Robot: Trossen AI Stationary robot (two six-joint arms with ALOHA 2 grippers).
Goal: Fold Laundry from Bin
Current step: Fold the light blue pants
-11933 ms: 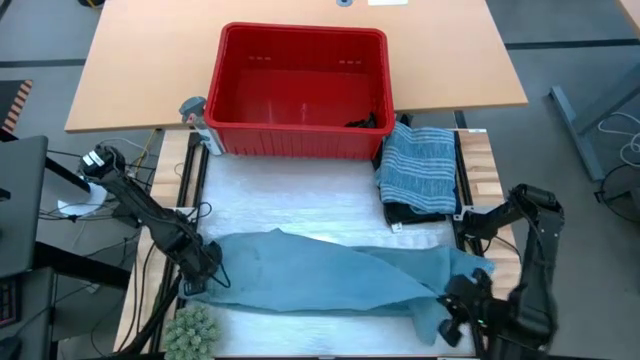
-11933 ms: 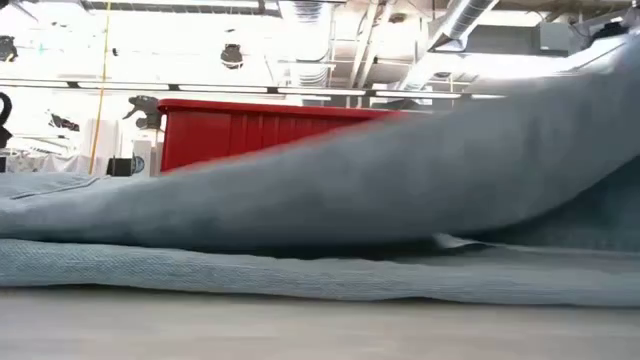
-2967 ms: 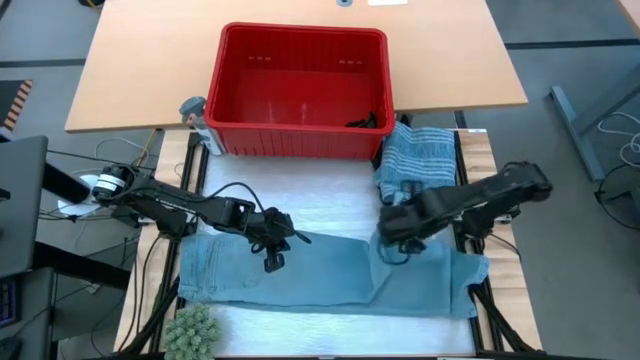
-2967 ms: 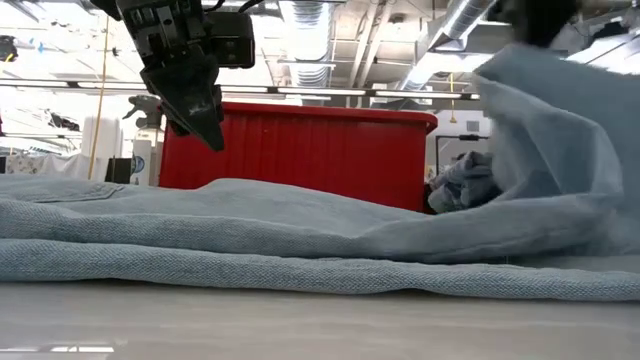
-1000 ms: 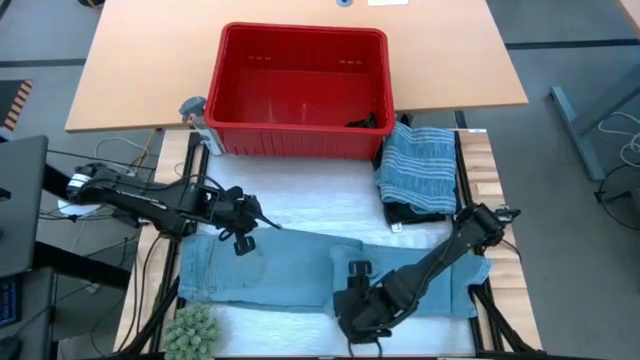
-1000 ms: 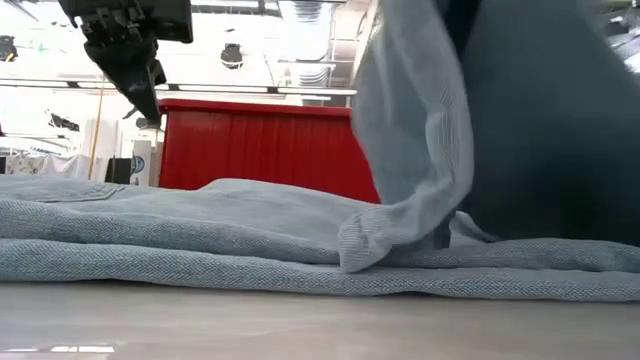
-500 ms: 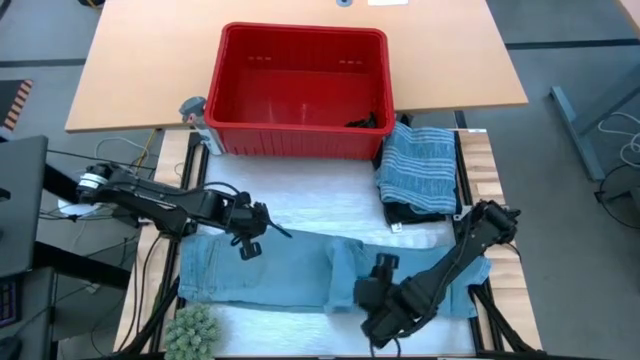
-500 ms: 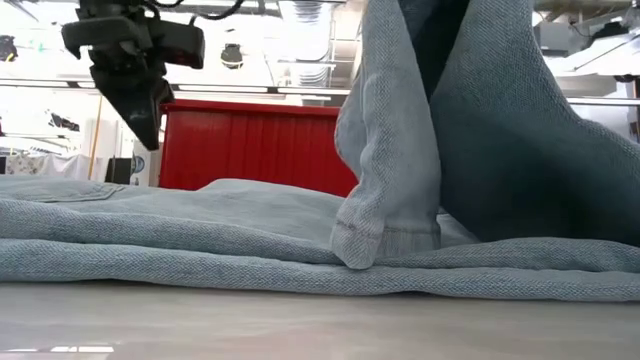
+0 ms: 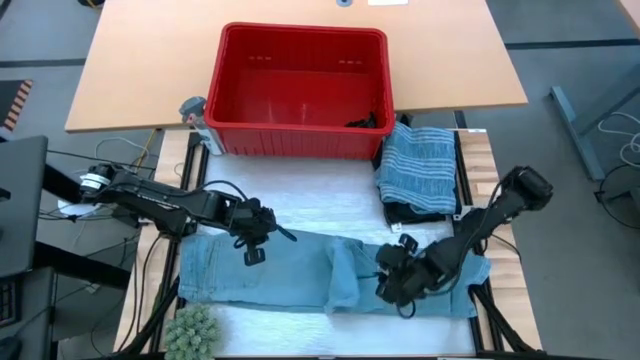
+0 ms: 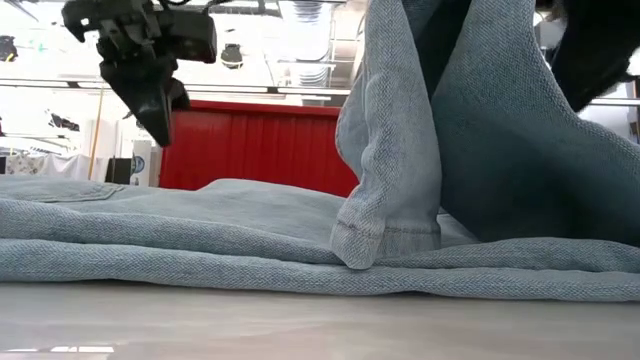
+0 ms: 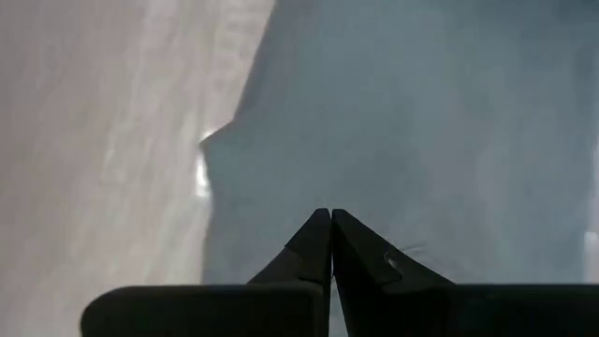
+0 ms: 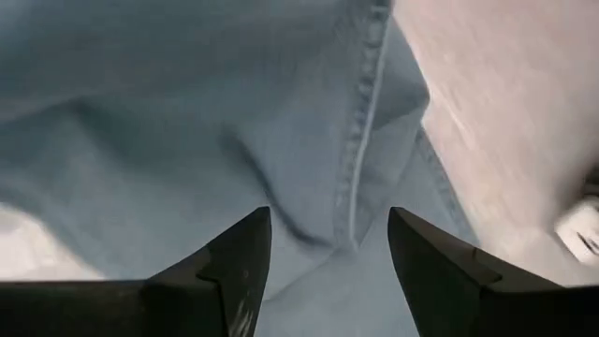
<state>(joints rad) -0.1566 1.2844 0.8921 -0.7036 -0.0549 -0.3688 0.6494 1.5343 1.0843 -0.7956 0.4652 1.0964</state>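
Observation:
A pair of light blue jeans (image 9: 270,270) from the laundry lies spread along the table's near side. One leg end (image 9: 345,268) is folded back over the rest. In the low view it stands up as a tall fold (image 10: 390,150), its hem (image 10: 385,240) resting on the layer below. My left gripper (image 9: 250,252) is shut and hovers a little above the jeans' left half (image 10: 160,135), touching nothing. My right gripper (image 9: 392,288) is open above the jeans' right part; a seam (image 12: 360,140) shows beyond its fingers. The red bin (image 9: 300,90) stands at the far middle.
A folded grey-blue striped cloth (image 9: 418,165) lies on a dark garment (image 9: 415,212) right of the bin. A dark piece (image 9: 365,122) lies in the bin's near right corner. A green spiky object (image 9: 190,330) sits at the near left corner, and a small grey object (image 9: 195,110) beside the bin's left wall.
My right gripper has swung toward the left and far side, rolling as it went, its fingers opening. The raised jeans leg now stands as a tall fold with its hem on the layer below. My left gripper has drifted right and up, staying shut.

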